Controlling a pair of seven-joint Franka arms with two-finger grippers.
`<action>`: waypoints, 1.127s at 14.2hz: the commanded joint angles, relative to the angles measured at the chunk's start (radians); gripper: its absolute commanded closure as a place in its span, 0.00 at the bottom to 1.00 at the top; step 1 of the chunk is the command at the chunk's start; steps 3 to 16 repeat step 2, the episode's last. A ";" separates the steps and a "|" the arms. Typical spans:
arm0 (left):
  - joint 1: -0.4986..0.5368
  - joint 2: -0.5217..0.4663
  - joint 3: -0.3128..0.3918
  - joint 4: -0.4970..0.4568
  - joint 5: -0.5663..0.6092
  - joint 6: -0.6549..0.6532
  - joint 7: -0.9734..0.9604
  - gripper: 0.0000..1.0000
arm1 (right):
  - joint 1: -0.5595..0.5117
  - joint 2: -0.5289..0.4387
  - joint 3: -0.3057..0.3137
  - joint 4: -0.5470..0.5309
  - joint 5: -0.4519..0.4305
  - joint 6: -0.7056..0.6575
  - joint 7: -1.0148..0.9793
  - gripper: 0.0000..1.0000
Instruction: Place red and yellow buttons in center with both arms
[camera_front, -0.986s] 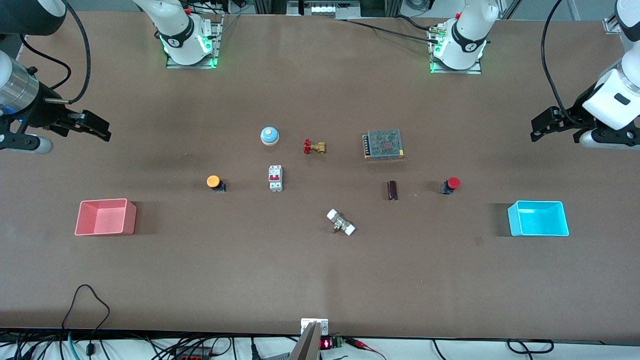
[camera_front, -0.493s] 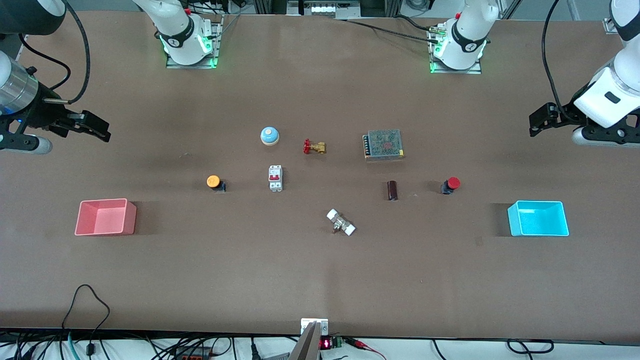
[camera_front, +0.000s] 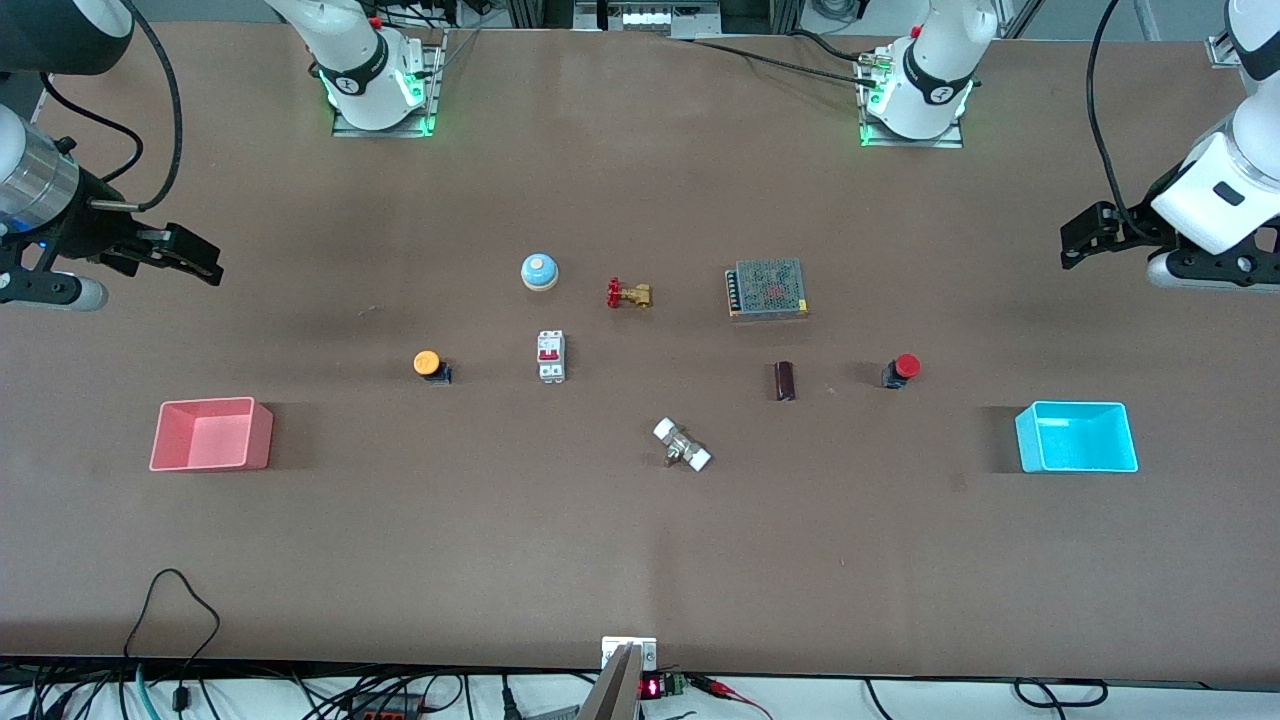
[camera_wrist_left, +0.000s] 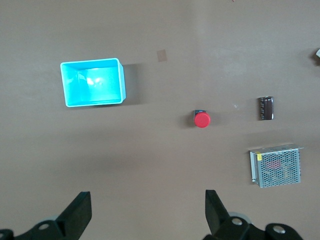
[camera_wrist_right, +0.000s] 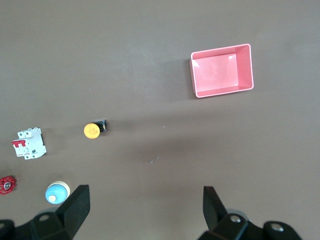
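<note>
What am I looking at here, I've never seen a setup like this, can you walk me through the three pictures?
Two white robot arms work at a brown table. The wide picture looks down from across the table; the other two come from cameras on each arm's wrist. The left gripper hangs open over the table's end near a cyan rectangular tray; the right gripper hangs open over the other end near a pink rectangular tray. Neither holds anything. On the table lie a red-capped push button, an orange-yellow-capped push button, a white circuit breaker, a blue dome, a brass valve and a metal mesh box.
</note>
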 joint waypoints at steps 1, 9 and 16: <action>0.007 0.004 -0.002 0.018 -0.019 -0.021 0.021 0.00 | -0.001 0.008 0.002 0.023 0.015 -0.014 -0.016 0.00; 0.007 0.004 -0.002 0.018 -0.018 -0.021 0.021 0.00 | -0.001 0.008 0.002 0.023 0.015 -0.014 -0.016 0.00; 0.007 0.004 -0.002 0.018 -0.018 -0.021 0.021 0.00 | -0.001 0.008 0.002 0.023 0.015 -0.014 -0.016 0.00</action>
